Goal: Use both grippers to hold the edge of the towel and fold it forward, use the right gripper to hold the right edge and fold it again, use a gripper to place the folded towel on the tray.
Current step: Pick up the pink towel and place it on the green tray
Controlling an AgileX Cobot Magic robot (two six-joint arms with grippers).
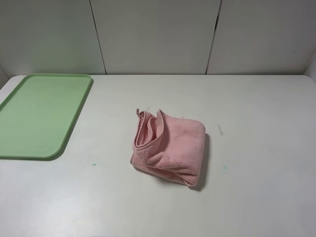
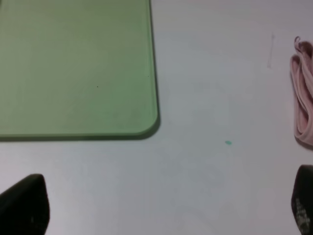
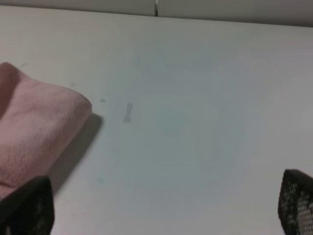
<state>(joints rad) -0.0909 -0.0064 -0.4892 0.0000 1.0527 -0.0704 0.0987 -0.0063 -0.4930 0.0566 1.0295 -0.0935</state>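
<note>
Well right of the tray (image 1: 44, 113), we found the towel (image 1: 170, 148) | seemingly nearer our right gripper (image 3: 164, 208) than left gripper (image 2: 164, 208) | both jaws wide, empty

Setting reads as a robotics lab test bench: plain white tabletop (image 1: 266, 197) backed by blank white panels (image 1: 153, 34) with dark seams (image 1: 98, 37), small teal dots (image 1: 94, 164) on the surface, only a green tray (image 1: 34, 113) and pink towel (image 1: 173, 148) laid out.

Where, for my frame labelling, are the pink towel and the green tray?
pink towel (image 1: 170, 148): exterior high view, middle of its upper layer.
green tray (image 1: 37, 116): exterior high view, bare flat bottom.
</note>
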